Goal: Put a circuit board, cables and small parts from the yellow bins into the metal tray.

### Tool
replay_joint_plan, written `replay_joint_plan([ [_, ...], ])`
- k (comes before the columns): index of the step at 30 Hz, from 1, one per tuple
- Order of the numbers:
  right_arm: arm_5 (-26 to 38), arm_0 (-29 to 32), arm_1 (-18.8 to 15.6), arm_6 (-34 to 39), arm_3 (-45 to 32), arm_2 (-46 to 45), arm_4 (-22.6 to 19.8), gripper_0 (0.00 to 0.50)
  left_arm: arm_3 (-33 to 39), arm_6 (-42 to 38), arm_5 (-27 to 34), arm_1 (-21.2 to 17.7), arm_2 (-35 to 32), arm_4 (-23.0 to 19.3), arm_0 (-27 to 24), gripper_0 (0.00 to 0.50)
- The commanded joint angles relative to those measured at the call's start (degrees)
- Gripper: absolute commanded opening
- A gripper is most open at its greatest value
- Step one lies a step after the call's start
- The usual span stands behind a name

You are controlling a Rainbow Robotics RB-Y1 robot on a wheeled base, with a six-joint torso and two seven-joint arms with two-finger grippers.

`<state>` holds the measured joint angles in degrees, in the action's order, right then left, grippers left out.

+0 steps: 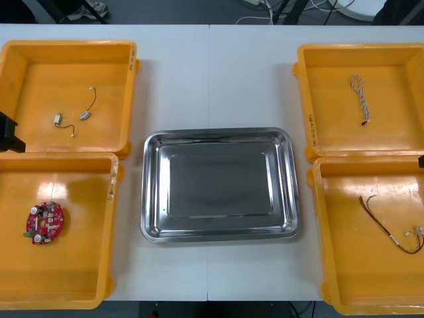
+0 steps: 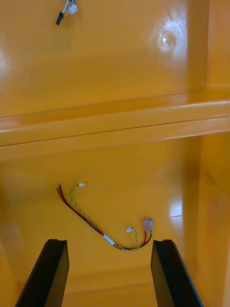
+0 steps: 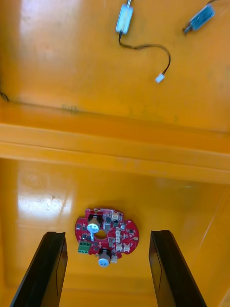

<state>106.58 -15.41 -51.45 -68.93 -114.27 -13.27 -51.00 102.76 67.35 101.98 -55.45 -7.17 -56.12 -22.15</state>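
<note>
Our left jaws hang released over the circuit board (image 3: 120,234) (stiff, light, fragile on top); we would pinch its rim. Right jaws, likewise released, hang over the limp red and yellow cable (image 2: 86,219).

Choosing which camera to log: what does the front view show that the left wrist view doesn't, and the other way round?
Front view adds: the bare tray, and the right bins with a twisted cable and a red and yellow cable. Left wrist view adds: the left pincer, open over the board's bin. Shared: the board and two small parts with black leads, in the left bins.
</note>
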Motion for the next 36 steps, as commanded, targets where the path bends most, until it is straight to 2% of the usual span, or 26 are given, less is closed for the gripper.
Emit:
replay_joint_plan([
  [1,0.4,0.6,-2.7,-2.0,-1.3,-1.9,-0.4,0.5,0.2,-0.6,0.7,-1.6,-0.4,0.4,3.0,0.5],
  [14,1.0,0.7,-2.2,-2.3,-3.0,-2.0,0.3,0.5,0.4,0.1,0.7,-3.2,-0.4,0.0,1.1,0.5],
  [19,0.7,2.0,-2.2,-3.0,-3.2,-2.0,0.2,0.5,1.5,4.0,1.1,-4.8,-0.4,-0.7,1.1,0.5],
  [27,-3.7,8.6,-2.2,-3.1,-7.9,-2.0,2.4,0.5,1.5,11.5,1.3,-6.6,-0.4,-2.6,1.2,0.5],
  [36,-8.8,16.0,-2.2,-3.5,-10.5,-2.0,1.4,0.5,3.1,20.9,1.2,-7.4,-0.4,-5.0,1.8,0.5],
])
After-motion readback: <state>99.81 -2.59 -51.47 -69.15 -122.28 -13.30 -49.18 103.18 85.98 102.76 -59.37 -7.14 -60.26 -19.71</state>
